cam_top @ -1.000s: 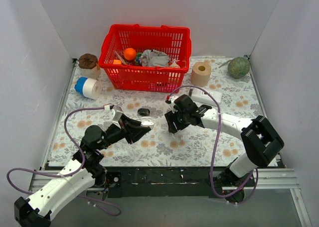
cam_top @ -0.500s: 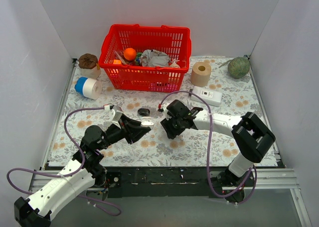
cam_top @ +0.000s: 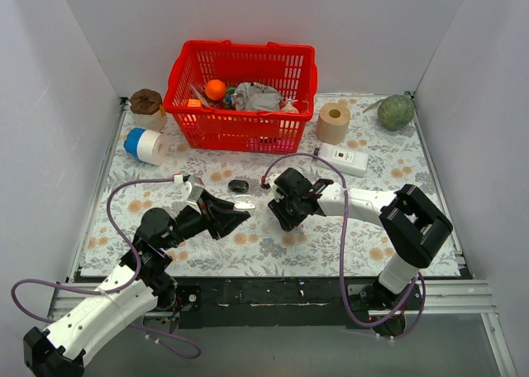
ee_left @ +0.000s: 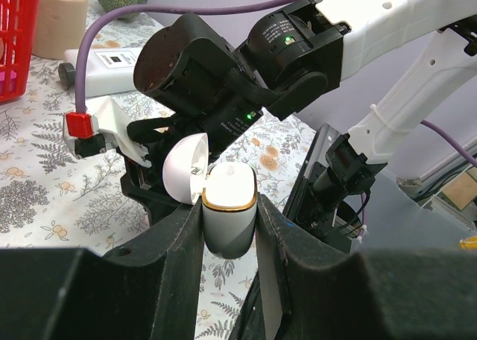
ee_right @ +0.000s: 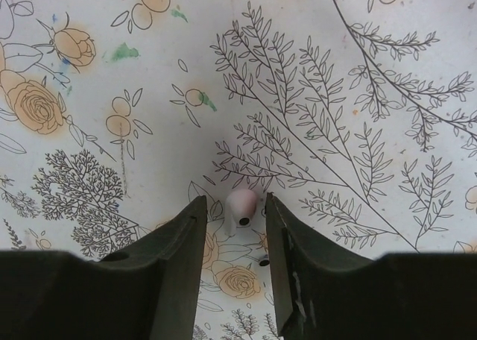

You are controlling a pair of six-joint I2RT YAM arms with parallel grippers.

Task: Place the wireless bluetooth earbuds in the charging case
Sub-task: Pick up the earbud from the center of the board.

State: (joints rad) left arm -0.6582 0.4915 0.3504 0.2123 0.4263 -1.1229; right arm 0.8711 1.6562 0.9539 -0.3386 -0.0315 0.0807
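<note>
The right pincer point(ee_right: 233, 206), pointing down at the flower-printed white tablecloth point(ee_right: 358, 71), is closing with its dark fingers point(ee_right: 171, 265) either side of a tiny pale pinkish-white earbud point(ee_right: 242, 207) lying on the cloth, a sliver of cloth showing between bud and each finger. The left pincer point(ee_left: 229, 235) is clenched on a smooth white oval charging case with a gold rim point(ee_left: 229, 198), held above the cloth with its rounded white lid point(ee_left: 182, 170) swung open, close to the right pincer.
</note>
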